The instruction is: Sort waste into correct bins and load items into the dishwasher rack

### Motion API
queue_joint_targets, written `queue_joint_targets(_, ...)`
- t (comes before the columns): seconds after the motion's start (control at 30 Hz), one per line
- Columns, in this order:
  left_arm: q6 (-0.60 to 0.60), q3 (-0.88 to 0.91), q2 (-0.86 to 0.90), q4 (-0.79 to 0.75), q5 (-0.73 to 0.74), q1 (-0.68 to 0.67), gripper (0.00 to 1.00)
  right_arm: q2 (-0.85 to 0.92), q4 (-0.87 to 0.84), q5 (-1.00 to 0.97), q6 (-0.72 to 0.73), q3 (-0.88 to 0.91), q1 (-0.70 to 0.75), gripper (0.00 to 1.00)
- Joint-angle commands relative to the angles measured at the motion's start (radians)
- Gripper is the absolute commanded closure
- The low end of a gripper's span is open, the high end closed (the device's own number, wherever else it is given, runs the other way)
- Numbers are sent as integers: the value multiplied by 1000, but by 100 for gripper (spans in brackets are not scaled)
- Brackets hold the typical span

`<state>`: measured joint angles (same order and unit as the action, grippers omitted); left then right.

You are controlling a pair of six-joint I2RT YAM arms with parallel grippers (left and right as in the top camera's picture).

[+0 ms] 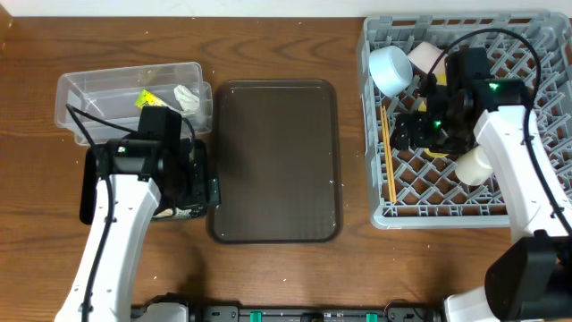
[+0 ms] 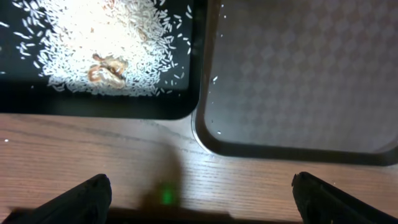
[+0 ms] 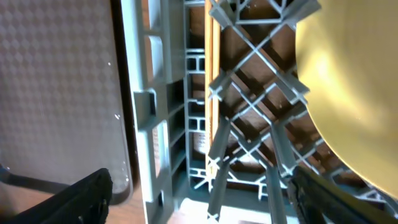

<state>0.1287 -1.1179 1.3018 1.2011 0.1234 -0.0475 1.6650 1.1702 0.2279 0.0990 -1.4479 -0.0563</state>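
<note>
I'm holding the left gripper (image 2: 199, 200) released over bare table (image 2: 249, 180) below the black tray (image 2: 93, 107) rim, rice (image 2: 93, 37) lying heaped upper left; the right gripper (image 3: 199, 194) is gaping, empty, above the rack (image 3: 149, 106) wall.

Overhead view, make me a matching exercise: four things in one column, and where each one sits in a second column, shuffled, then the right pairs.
Things
1. light blue bowl
2. food wrapper
3. rice grains
4. brown serving tray

Places
A. in the black tray
B. on the table, between the bins and the rack
C. in the dishwasher rack
D. in the clear tub

Pairs: 1-C, 2-D, 3-A, 4-B
</note>
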Motion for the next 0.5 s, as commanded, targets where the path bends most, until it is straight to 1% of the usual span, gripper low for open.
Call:
queue_joint_targets(0.0, -21, 2, -94, 14, -31, -1, 4, -94, 1, -19, 10, 24, 3, 9)
queue_joint_targets(0.17, -21, 39, -276, -15, -31, -1, 4, -272, -63, -72, 46, 152, 2, 7)
queue_joint_targets(0.23, -21, 75, -367, -47, -31, -1, 4, -360, -112, -74, 47, 228, 2, 3)
queue_joint_targets(0.27, -21, 100, -424, -69, -33, -1, 4, -420, -147, -74, 47, 279, 2, 1)
queue_joint_targets(0.37, -19, 176, -575, -127, -37, -1, 4, -586, -235, -102, 51, 407, 1, 1)
queue_joint_targets(0.47, 10, 251, -717, -172, -38, -1, 4, -776, -309, -174, 67, 521, -6, 1)
